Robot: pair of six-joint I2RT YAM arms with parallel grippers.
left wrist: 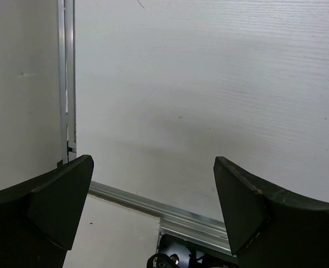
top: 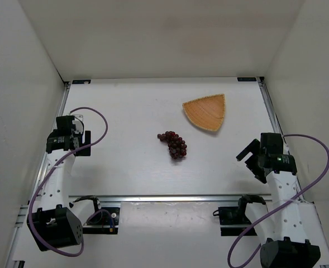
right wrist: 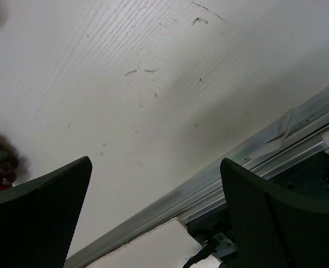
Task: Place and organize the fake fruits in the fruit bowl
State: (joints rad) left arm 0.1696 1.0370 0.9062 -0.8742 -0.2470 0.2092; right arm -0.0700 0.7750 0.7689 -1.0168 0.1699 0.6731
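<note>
Mesh-textured right gripper (right wrist: 156, 167); glossy grapes (top: 173, 144); woven bowl (top: 206, 113).

Glossy grapes (top: 173, 144), woven bowl (top: 206, 112)

Glossy dark red-purple grapes (top: 173, 144), orange-tan woven bowl (top: 206, 111) with pale rim, white table (top: 125, 111), silver-grey rail (top: 170, 197)

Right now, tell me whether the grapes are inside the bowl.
No, the grape bunch lies on the table, apart from the woven bowl.
</note>
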